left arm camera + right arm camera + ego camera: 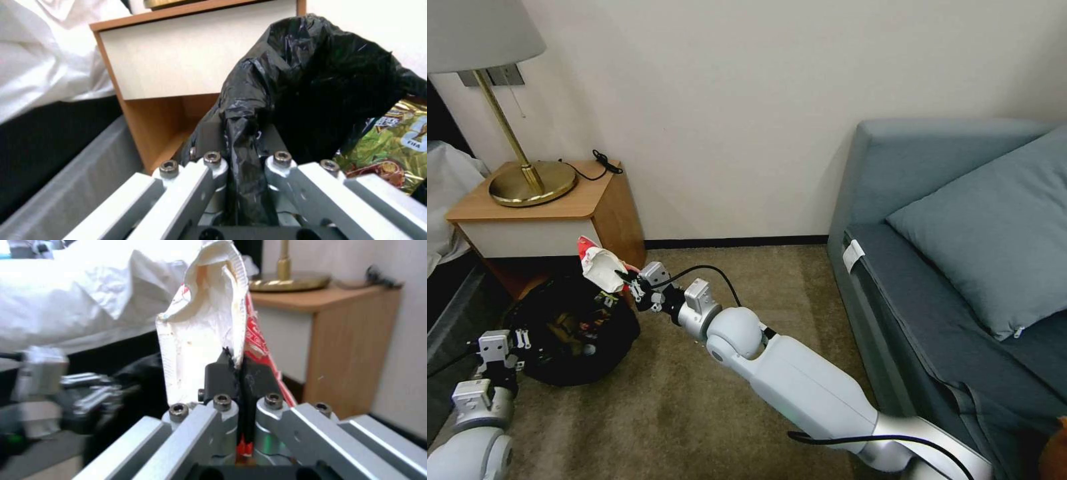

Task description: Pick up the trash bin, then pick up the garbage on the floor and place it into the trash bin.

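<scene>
2 grippers are seen at work beside the nightstand (554,213). The trash bin (577,330), lined with a black bag (311,86), is held in front of the nightstand's open lower shelf, just off its front corner. The left gripper (520,339) is clamped on the bag's edge at the bin's left side, next to the bed; a fold of black plastic is pinched between its closed fingers (213,166). The right gripper (627,280) is closed on the red-and-white wrapper (599,265), which is held upright above the bin's rim, level with the nightstand's lower front edge. In the right wrist view the wrapper (209,326) is gripped between the black pads (220,373). A green-and-gold snack packet (396,143) is lying inside the bag.
</scene>
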Robot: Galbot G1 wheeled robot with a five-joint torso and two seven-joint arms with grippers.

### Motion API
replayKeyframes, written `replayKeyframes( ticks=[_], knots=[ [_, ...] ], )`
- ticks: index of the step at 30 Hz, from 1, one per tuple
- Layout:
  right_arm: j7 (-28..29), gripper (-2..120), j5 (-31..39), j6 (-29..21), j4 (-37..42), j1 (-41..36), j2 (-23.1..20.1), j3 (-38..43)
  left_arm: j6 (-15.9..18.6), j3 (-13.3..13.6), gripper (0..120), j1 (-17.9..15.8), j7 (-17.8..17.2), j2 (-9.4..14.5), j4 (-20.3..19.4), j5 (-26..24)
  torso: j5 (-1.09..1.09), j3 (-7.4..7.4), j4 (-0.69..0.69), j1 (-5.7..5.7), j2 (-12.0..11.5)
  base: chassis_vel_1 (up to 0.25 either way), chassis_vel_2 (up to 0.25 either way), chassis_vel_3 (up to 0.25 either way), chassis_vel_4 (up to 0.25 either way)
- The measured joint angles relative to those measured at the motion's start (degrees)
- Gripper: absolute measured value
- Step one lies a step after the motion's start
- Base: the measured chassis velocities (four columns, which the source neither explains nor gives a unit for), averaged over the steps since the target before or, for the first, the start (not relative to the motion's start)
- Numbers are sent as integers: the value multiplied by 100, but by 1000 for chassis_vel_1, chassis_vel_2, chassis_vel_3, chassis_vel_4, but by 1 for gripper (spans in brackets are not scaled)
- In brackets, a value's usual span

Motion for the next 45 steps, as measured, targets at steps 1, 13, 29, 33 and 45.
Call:
replayKeyframes(
  ticks=[1,13,29,33,45],
  knots=[
    [-2,0,79,-31,41,-63,5,-7,20,34,5,-21,-7,-43,-20,-38,0,0,0,0,0,0,0,0,0],
    [-115,0,52,191,-746,-387,400,-62,177,173,5,-66,-41,-239,-230,-50,-1,0,0,0,0,0,0,0,0],
    [-108,39,-373,486,-1295,-564,559,-22,208,151,5,-28,-94,-426,-281,-55,-1,0,0,0,0,0,0,0,0],
    [-34,53,-474,485,-1115,-637,493,86,217,134,5,-33,-139,-476,-261,-162,-1,0,0,0,0,0,0,0,0],
    [-32,97,-560,458,-306,-907,-126,965,451,-292,5,-105,-769,-1017,-144,-1642,0,0,1,0,0,0,0,0,0]
  ],
)
